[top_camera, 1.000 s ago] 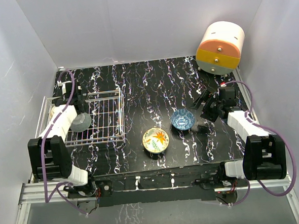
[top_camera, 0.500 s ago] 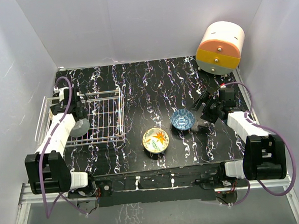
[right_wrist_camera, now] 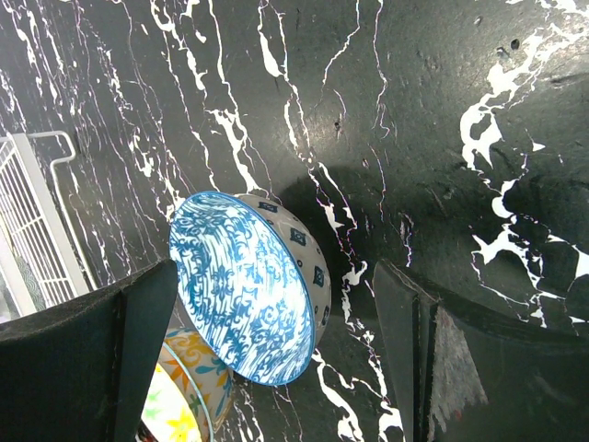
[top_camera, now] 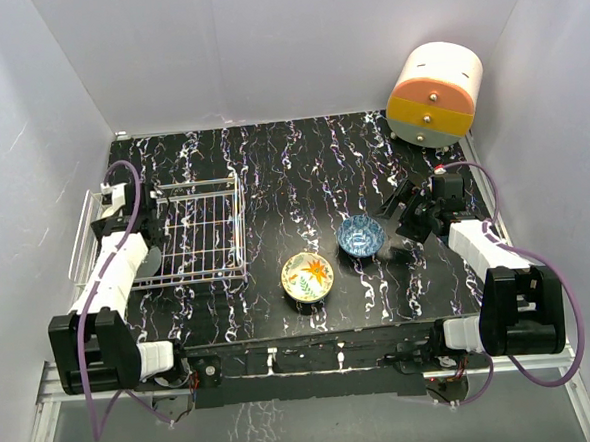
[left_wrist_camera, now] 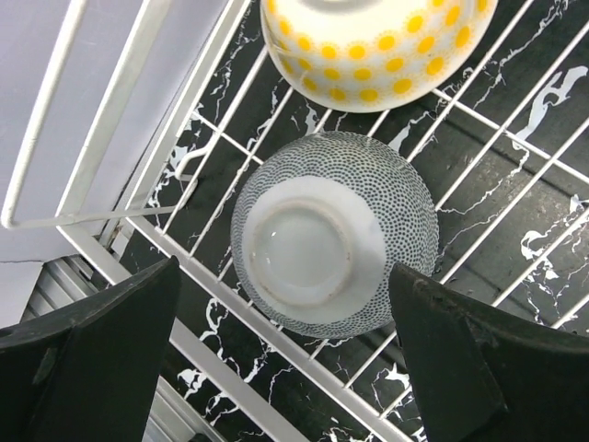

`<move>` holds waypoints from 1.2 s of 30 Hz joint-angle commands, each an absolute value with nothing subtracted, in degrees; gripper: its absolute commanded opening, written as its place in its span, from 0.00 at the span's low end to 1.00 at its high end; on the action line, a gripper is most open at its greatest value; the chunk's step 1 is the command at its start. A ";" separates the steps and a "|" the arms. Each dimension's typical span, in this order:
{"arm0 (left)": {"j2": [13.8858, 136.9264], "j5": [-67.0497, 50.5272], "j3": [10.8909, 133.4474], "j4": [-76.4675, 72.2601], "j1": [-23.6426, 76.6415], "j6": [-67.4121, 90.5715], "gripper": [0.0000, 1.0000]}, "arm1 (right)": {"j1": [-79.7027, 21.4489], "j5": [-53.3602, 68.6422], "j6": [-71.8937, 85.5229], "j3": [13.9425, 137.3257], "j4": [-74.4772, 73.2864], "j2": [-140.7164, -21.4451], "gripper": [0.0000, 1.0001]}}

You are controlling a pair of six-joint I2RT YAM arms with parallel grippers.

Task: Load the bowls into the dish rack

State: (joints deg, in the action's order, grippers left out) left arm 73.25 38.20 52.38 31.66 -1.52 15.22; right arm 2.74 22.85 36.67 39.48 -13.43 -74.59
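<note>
The dish rack (top_camera: pixel 210 226) stands at the table's left. In the left wrist view a grey-dotted bowl (left_wrist_camera: pixel 331 235) lies upside down on the rack's wires (left_wrist_camera: pixel 120 110), next to a cream bowl with yellow dots (left_wrist_camera: pixel 377 46). My left gripper (left_wrist_camera: pixel 283 276) hangs open above the grey bowl, clear of it. My left arm half hides that grey bowl (top_camera: pixel 150 258) in the top view. A blue-white bowl (top_camera: pixel 361 235) and a flowered bowl (top_camera: pixel 307 276) sit mid-table. My right gripper (top_camera: pixel 400 211) is open just right of the blue bowl (right_wrist_camera: pixel 248 285), not touching it.
An orange-and-cream round drawer unit (top_camera: pixel 434 92) stands at the back right corner. The flowered bowl (right_wrist_camera: pixel 179 396) sits close beside the blue one. White walls close in the table on three sides.
My left gripper has opened wider and moved to the front left, staying over the grey bowl, which now rests in the rack. The right arm has not moved.
</note>
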 commanded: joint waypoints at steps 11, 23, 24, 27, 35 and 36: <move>66.29 9.67 52.97 24.44 -1.26 17.88 0.78 | 2.72 21.09 35.56 39.41 -13.03 -72.34 0.91; 71.21 1.67 48.61 20.25 -0.95 21.19 0.78 | 2.72 19.63 35.18 38.74 -13.89 -71.46 0.91; 71.36 2.91 48.25 20.30 -0.93 21.89 0.78 | 2.72 19.58 35.09 38.68 -13.82 -71.58 0.91; 72.03 8.24 47.72 21.14 -0.94 23.92 0.79 | 2.72 19.98 35.05 38.61 -13.55 -72.07 0.91; 73.16 15.53 48.31 24.33 -0.93 24.06 0.81 | 2.72 20.42 34.81 38.03 -12.88 -72.37 0.91; 73.34 16.53 48.40 24.81 -0.96 23.88 0.81 | 2.68 20.51 34.81 37.91 -12.75 -72.45 0.91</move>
